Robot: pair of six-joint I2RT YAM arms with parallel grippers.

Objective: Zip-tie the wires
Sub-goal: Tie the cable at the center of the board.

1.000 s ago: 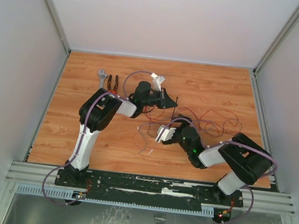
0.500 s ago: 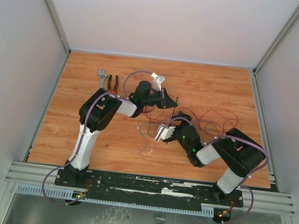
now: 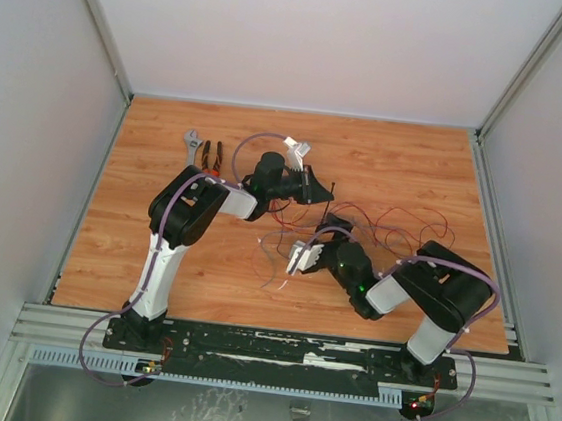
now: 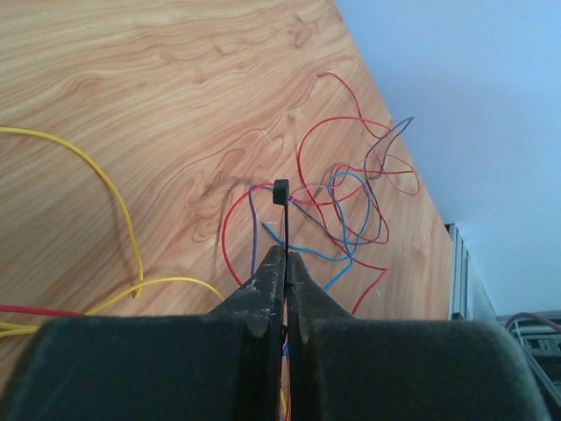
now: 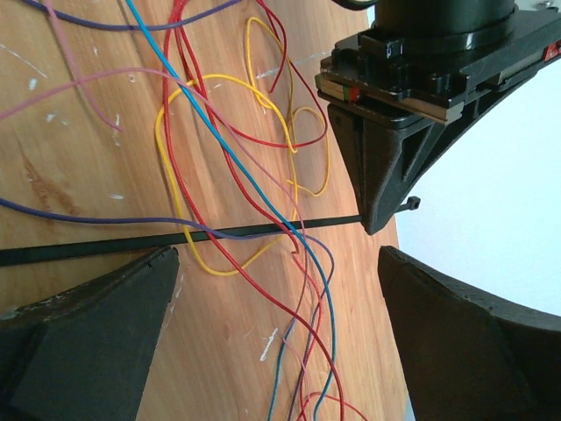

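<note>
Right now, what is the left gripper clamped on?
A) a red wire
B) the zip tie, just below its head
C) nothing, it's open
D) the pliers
B: in the left wrist view the left gripper is shut on the zip tie, whose small head sticks out just past the fingertips.

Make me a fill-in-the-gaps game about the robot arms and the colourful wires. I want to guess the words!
1. The left gripper is ___ on the zip tie.
2. The right gripper is wide ___.
3. The zip tie's colour is ___.
4. The wires lie on a table made of ___.

Missing words: shut, open, black, wood.
</note>
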